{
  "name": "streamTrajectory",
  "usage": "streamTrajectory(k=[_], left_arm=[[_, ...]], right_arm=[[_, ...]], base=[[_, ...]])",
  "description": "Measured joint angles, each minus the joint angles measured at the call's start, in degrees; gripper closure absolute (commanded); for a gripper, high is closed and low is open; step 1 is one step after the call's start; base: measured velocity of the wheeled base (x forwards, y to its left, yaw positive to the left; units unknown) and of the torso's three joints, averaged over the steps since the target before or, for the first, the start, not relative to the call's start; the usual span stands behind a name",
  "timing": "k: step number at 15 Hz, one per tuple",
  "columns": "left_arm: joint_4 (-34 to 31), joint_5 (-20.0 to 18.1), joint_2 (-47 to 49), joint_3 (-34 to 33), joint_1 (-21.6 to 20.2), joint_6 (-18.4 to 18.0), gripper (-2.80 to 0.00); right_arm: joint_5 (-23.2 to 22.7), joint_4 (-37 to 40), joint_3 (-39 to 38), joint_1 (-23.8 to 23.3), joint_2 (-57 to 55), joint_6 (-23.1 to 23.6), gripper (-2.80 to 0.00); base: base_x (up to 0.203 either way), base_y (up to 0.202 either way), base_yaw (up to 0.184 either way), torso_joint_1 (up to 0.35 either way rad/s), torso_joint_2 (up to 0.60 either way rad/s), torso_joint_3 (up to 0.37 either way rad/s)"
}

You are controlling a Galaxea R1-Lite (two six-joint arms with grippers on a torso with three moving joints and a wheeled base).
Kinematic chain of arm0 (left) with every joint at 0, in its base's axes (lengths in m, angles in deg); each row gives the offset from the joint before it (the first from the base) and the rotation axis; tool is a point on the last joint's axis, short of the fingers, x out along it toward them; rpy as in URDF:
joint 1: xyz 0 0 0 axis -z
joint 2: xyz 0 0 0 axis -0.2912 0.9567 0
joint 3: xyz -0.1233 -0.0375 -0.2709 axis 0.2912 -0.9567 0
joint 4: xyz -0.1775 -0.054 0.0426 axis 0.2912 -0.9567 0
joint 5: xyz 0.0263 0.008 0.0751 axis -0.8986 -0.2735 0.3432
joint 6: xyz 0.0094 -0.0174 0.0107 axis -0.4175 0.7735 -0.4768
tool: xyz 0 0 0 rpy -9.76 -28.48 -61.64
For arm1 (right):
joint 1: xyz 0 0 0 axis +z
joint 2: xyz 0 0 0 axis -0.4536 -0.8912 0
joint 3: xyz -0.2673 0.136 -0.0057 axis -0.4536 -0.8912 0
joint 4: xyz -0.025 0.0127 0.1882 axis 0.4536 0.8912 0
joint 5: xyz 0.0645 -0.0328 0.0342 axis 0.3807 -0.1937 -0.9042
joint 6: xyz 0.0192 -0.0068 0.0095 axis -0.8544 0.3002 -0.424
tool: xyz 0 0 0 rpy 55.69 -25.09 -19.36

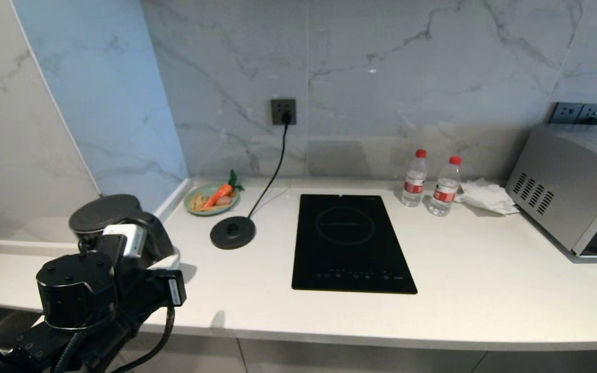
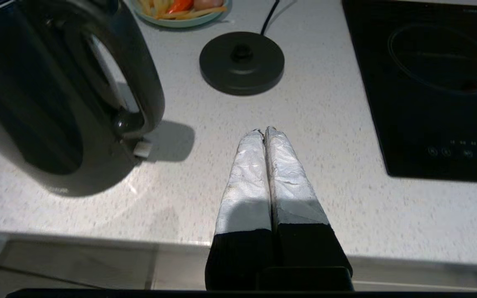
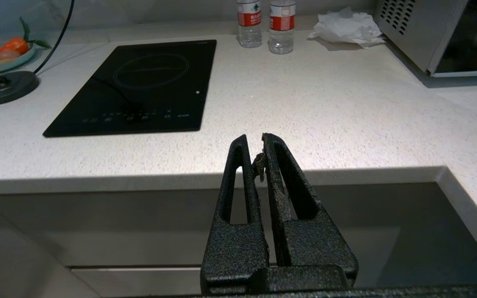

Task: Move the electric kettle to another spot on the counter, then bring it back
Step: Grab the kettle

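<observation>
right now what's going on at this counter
A two-armed robot is working with an electric kettle. The kettle stands on the white counter near the left corner, off its round power base, which sits empty beside a plate of food. The left gripper is shut and holds nothing, hovering over the counter beside the kettle's handle. The right gripper is shut too, parked in front of the counter edge.

You've got a glossy black electric kettle, white speckled counter, black hob, red-capped bottles, teal plate.
</observation>
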Motion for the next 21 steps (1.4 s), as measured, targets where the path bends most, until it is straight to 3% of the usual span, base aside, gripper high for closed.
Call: streamTrajectory(k=[3, 10, 17, 20, 21], left_arm=[[0.00, 0.05, 0.11, 0.04, -0.02, 0.10, 0.00], [0.17, 0.02, -0.64, -3.70, 0.66, 1.94, 0.00], [0.57, -0.13, 10.23, 5.82, -5.69, 2.09, 0.00], [7.32, -1.16, 12.73, 3.91, -6.14, 0.59, 0.00], [10.68, -1.29, 13.74, 2.56, -6.25, 0.10, -2.80]], right_arm=[[0.00, -0.04, 0.00, 0.00, 0.00, -0.01, 0.00], [-0.01, -0.04, 0.00, 0.00, 0.00, 0.00, 0.00], [-0.02, 0.00, 0.00, 0.00, 0.00, -0.01, 0.00], [0.00, 0.00, 0.00, 0.00, 0.00, 0.00, 0.00], [-0.01, 0.00, 0.00, 0.00, 0.00, -0.01, 0.00]], base=[[0.167, 0.000, 0.006, 0.005, 0.00, 0.002], [0.000, 0.000, 0.000, 0.000, 0.00, 0.000], [0.000, 0.000, 0.000, 0.000, 0.00, 0.000], [0.000, 0.000, 0.000, 0.000, 0.00, 0.000], [0.000, 0.000, 0.000, 0.000, 0.00, 0.000]])
